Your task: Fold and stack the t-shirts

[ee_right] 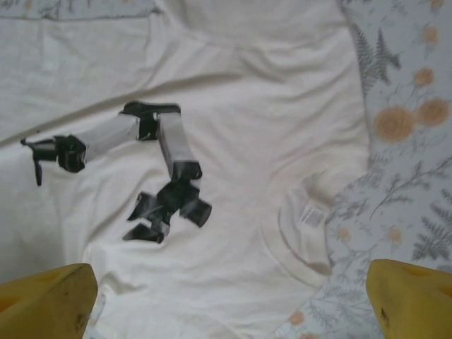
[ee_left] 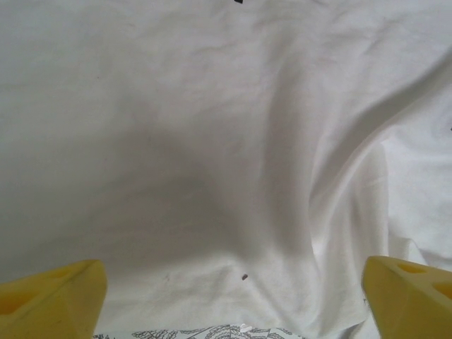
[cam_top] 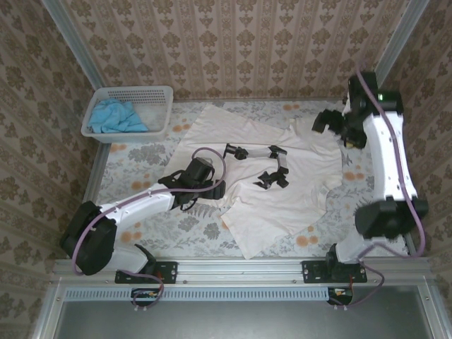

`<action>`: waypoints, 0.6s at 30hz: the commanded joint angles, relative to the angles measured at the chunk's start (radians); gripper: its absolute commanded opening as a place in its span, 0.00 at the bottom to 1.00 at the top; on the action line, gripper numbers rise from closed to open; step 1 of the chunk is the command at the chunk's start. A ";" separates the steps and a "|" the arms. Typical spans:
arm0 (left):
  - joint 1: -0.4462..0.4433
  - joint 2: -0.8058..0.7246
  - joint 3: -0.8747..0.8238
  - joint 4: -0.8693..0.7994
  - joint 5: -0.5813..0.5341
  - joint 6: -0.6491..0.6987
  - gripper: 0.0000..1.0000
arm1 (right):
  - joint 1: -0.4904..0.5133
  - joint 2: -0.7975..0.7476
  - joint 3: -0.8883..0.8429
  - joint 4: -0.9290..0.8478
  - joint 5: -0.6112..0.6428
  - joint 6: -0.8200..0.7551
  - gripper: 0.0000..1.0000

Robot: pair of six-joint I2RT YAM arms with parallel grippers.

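The white perforated plastic basket, far left, contains the crumpled sky-blue t-shirt. The left gripper hovers released over the large cream-white t-shirt (spread at table centre). The right gripper hangs released near its collar.

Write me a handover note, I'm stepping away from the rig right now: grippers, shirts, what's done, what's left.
Left gripper: open, holding nothing, low over the cream shirt.
Right gripper: open, holding nothing, above that shirt near its collar.
Cream shirt: spread out on the table, rumpled, unfolded.
Blue shirt: bunched in the white basket.
Done: no fold, no stack yet.
Left: fold both shirts, then stack them.
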 commanded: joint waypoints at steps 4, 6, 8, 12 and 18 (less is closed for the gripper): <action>0.008 -0.018 -0.025 0.027 0.024 0.000 1.00 | -0.016 -0.400 -0.727 0.595 -0.064 0.242 0.99; 0.010 -0.016 -0.027 0.027 0.031 -0.002 0.98 | -0.028 -0.424 -0.907 0.726 -0.043 0.322 0.94; 0.017 -0.016 -0.034 0.029 0.035 -0.008 0.95 | -0.050 -0.362 -0.970 0.775 -0.042 0.338 0.82; 0.045 -0.024 -0.057 0.032 0.040 -0.034 0.88 | -0.101 -0.204 -0.954 0.827 -0.012 0.343 0.63; 0.155 -0.044 -0.106 0.032 0.048 -0.091 0.81 | -0.108 -0.049 -0.954 0.921 -0.018 0.400 0.37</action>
